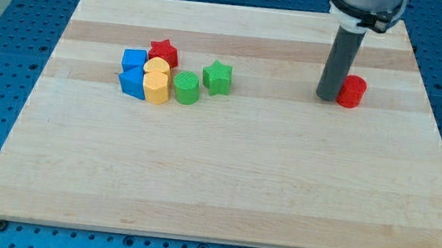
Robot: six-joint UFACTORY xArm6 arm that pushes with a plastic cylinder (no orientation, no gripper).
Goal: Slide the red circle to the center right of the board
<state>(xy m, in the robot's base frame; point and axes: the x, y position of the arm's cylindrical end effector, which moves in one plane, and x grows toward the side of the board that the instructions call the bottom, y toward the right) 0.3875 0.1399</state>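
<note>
Camera view: there are no jaws here to be open or closed and nothing is held; my tip (pixel 328 97) stands on the desk (pixel 223 183), touching the red circle (pixel 352 90) on the side facing the left edge. The red circle sits in the right half of the desk, nearer the top edge than the bottom, short of the right edge.

Going by its position, the risk is a push that is off-centre: the round block could roll off my tip and slip towards the top edge, or a long stroke could carry it past the right edge.

Well apart, towards the left edge, lie a red star (pixel 163 51), two blue blocks (pixel 132 72), two yellow blocks (pixel 157 81), a green cylinder (pixel 185 87) and a green star (pixel 217 77), clustered together.

The desk is pale wood with lengthwise grain bands, resting on a blue perforated bench (pixel 10 0).
</note>
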